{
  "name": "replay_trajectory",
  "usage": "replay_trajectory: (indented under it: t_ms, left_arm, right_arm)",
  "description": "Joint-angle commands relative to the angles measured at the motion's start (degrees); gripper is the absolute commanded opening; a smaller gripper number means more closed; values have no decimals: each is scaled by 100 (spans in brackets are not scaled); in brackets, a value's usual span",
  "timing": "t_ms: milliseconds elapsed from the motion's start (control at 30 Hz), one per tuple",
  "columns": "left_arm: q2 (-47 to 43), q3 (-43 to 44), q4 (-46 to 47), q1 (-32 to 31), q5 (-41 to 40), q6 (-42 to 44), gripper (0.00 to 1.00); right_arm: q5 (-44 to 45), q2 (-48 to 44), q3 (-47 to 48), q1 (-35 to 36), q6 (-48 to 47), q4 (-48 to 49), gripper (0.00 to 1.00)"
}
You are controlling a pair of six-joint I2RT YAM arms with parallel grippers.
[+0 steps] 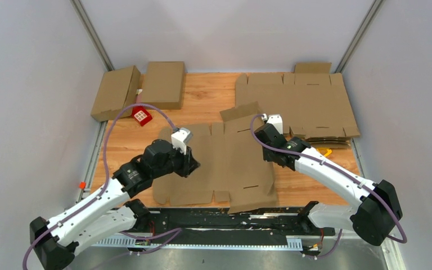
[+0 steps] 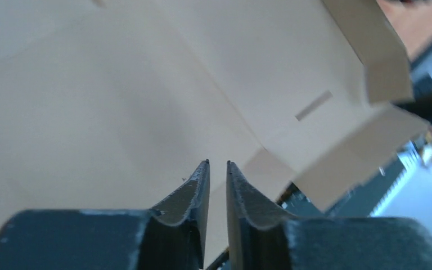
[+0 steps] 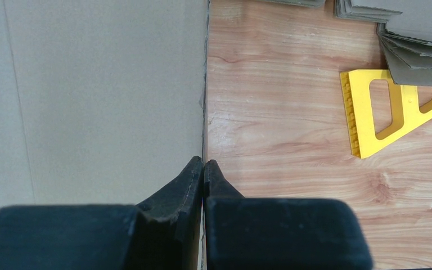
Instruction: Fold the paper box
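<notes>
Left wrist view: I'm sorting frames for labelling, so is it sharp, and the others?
Left wrist: cardboard soft, far flaps blurred. Right wrist: table grain and yellow triangle crisp. Top: evenly lit, sharp.

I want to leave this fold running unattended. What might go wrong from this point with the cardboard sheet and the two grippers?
The right gripper is shut at the very edge of the cardboard sheet; any hold that shallow may slip when the panel lifts. The sheet's near flaps reach the black rail, so a push from the left gripper, its jaws barely apart, might slide it over that edge.
</notes>
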Motion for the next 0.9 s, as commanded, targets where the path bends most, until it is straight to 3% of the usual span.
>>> replay_trajectory:
  t_ms: [0, 33, 133, 267, 400, 600, 867]
  left_arm:
    - [168, -401, 649, -387, 2043, 242, 21]
    - [134, -532, 841, -630, 1893, 198, 24]
    - [96, -748, 1195, -1490, 1004, 376, 55]
    - [480, -674, 1372, -2367, -11, 1061, 64]
    - [1187, -383, 1278, -3017, -843, 1644, 87]
    - [2562, 372, 646, -3565, -2058, 2173, 92]
    - [3315, 681, 401, -3580, -2104, 2363, 93]
  right_arm:
    - [88, -94, 15, 17, 113, 288, 3]
    - [92, -96, 7, 19, 114, 288, 3]
    - [65, -108, 15, 18, 105, 273, 3]
    - [18, -148, 13, 22, 120, 256, 3]
    - [-23, -215, 6, 24, 105, 254, 3]
    - [-71, -287, 10, 24, 59, 266, 4]
    - [-128, -350, 11, 13, 37, 255, 4]
